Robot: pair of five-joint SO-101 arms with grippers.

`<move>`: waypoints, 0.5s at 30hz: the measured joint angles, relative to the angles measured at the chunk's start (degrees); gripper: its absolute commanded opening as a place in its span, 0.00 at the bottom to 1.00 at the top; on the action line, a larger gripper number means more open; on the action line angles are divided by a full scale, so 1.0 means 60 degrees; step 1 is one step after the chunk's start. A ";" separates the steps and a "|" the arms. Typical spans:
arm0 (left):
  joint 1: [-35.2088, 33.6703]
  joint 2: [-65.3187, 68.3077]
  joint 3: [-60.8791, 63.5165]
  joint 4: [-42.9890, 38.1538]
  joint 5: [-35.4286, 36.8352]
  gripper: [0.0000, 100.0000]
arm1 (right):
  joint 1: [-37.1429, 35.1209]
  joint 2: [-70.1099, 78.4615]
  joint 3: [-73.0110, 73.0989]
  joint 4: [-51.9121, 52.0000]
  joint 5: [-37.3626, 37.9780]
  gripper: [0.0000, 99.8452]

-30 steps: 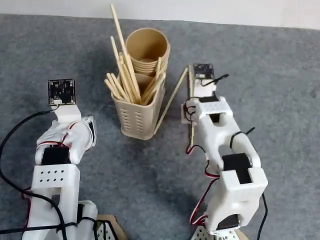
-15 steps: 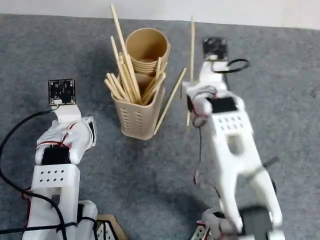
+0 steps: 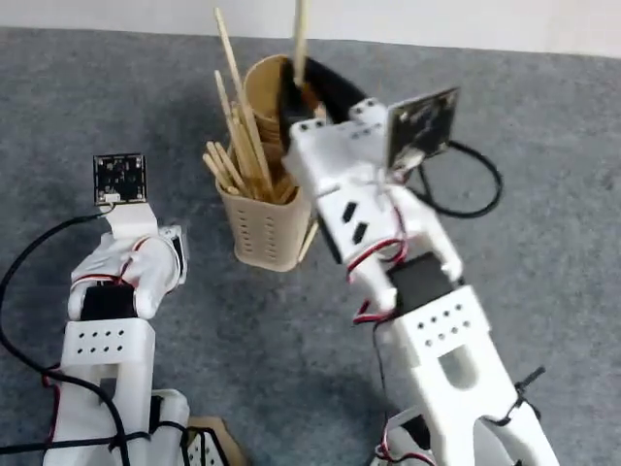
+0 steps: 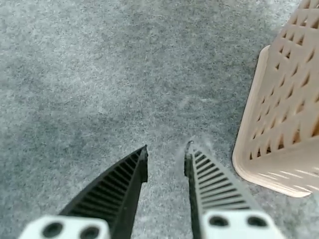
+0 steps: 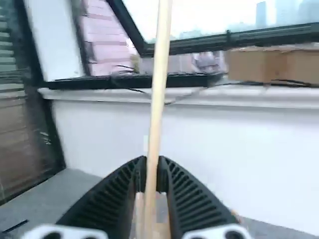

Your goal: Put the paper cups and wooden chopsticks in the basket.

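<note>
Since a second ago the right arm (image 3: 388, 243) has swung up from the table (image 3: 543, 146) beside the basket (image 3: 267, 233). It has crossed over, so it now reaches above the basket's mouth. The left arm (image 3: 116, 291) has kept its place. Half a second ago the wooden chopstick (image 3: 299, 34) carried by the right arm stood to the right of the basket. It now stands upright over the stacked paper cups (image 3: 264, 89) in the basket's far half.

The right jaws are pressed shut on that chopstick, one on each side of it. In the right wrist view it rises straight up from between them.

The left jaws are parted by a narrow gap and hold nothing. Their tips hang low over the grey table, near the basket's perforated wall but apart from it.

The basket stands upright between the two arms. A bundle of other chopsticks (image 3: 238, 155) leans in its near half, in front of the cups, their ends fanning above the rim.
</note>
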 measured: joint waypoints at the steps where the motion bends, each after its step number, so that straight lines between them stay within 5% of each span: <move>1: 0.0000 0.0000 0.0000 0.0000 0.0000 0.15 | -0.0059 0.0000 0.0264 -0.0234 0.0000 0.01; 15: 0.0000 0.0000 0.0000 0.0000 0.0000 0.15 | -0.0132 0.0000 0.3853 -0.2549 0.0000 0.10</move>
